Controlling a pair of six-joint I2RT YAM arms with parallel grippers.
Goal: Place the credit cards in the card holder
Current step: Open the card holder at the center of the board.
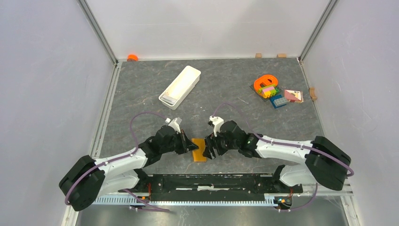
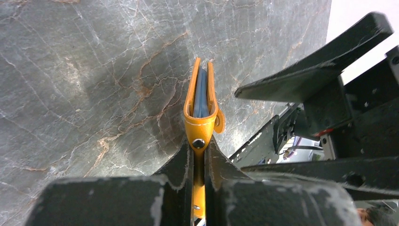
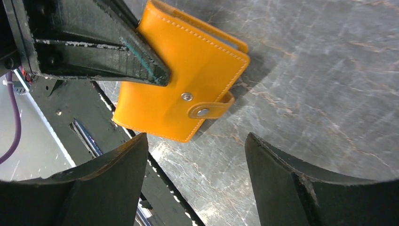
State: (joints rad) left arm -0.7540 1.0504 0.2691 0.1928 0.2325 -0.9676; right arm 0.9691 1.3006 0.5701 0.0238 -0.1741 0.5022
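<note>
This looks like a robotics lab, with a closed test cell. Two robot arms, the left arm (image 1: pixel 120 165) and the right arm (image 1: pixel 287 149), are bolted to a black base rail (image 1: pixel 211 181) at the near edge of a grey marble-pattern table (image 1: pixel 226 89), with purple cables (image 1: pixel 141 113) along them. Plain pale wall panels (image 1: pixel 42 94) in aluminium posts (image 1: pixel 98 32) close the table on three sides, and a white tray (image 1: pixel 180 86) and coloured toy blocks (image 1: pixel 269 89) lie on it.
</note>
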